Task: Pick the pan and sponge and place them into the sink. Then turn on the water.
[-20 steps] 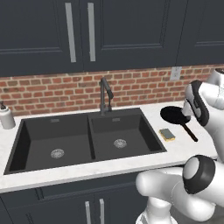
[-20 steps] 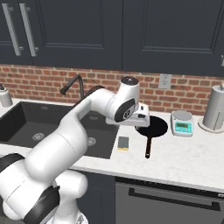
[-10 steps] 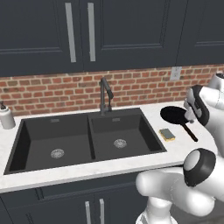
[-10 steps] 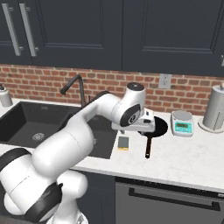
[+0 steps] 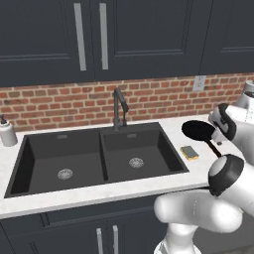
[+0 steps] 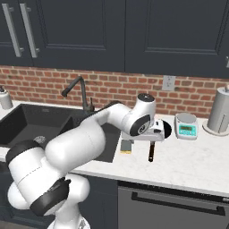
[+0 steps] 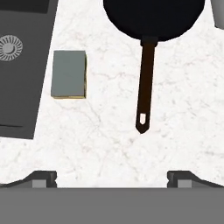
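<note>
The pan (image 7: 154,17) lay on the tabletop (image 7: 109,135) right of the sink (image 5: 99,156), its handle (image 7: 145,83) pointing away from the sink's back wall toward the tabletop's front edge. The gripper (image 7: 112,177) hung above the handle's free end, spread wide and empty, tips straddling the handle's line. The sponge (image 7: 68,74) sat between sink and handle.

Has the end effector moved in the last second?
Yes. In the right base view the hand has dropped lower over the pan, relative to the scale.
</note>
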You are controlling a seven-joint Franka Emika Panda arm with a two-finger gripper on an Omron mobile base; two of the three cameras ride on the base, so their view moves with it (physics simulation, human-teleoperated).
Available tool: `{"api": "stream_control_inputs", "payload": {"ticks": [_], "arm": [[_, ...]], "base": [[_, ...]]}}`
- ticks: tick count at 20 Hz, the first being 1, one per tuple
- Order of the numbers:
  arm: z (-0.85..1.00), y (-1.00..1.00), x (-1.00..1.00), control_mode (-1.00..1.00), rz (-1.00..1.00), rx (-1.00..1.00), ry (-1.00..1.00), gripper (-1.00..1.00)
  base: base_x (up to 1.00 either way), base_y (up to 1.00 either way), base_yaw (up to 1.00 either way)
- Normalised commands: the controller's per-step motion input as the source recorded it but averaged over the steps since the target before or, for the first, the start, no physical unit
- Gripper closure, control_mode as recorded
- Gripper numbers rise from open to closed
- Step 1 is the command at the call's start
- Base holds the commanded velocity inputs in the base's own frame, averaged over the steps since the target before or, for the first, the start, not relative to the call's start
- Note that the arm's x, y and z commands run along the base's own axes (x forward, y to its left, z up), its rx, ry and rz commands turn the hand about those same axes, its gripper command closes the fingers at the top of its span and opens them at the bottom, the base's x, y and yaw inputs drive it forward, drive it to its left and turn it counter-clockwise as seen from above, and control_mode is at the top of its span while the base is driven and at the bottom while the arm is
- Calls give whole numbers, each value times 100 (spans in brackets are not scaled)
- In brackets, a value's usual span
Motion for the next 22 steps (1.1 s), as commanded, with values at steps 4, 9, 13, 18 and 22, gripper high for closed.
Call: {"api": "stream_control_inputs", "payload": {"ticks": [4,9,13,18,22], "arm": [[-43,-22,23,-100,0,0,3,-100],[-29,-8,38,-100,0,0,0,-100],[-20,0,48,-100,0,0,0,-100],[-16,-7,44,-100,0,0,0,-100],[-16,-15,30,-100,0,0,0,-100]], "base": [[0,0,0],[0,0,0],[0,0,0],[0,0,0],[0,0,0]]}}
